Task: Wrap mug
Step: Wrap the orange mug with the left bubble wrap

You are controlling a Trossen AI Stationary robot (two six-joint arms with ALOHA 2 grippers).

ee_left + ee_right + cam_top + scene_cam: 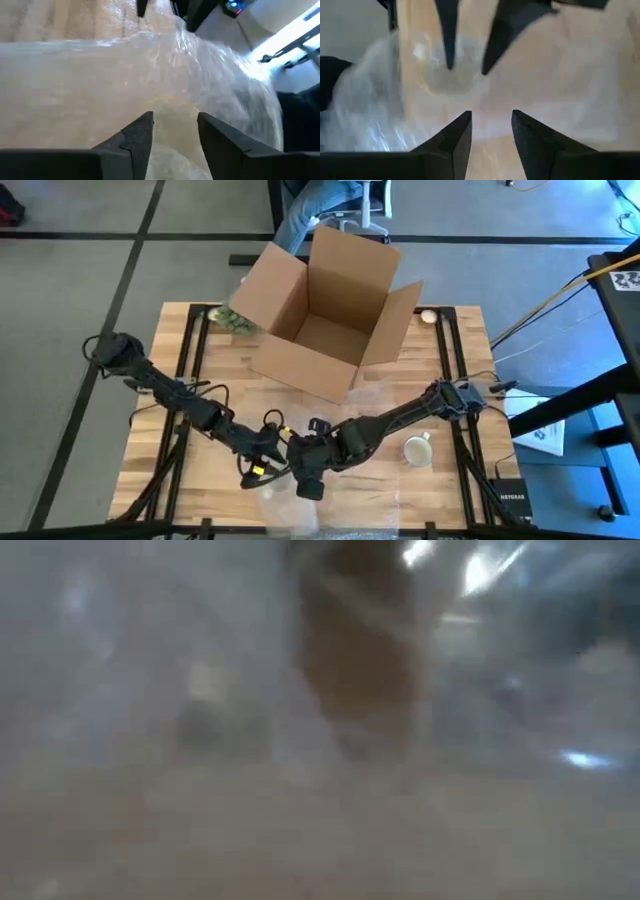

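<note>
High view | mug (417, 450) upright on table (460, 480), right of both grippers, unwrapped | left gripper (175, 125) and right gripper (491, 122) spread over bubble wrap (150, 75) | wrap limp, slippery: pinch an edge; mug rigid, fragile: grip rim.

Only one word reads: "NETGEAR" on the small black box (509, 496) at the table's corner (print barely legible).
</note>
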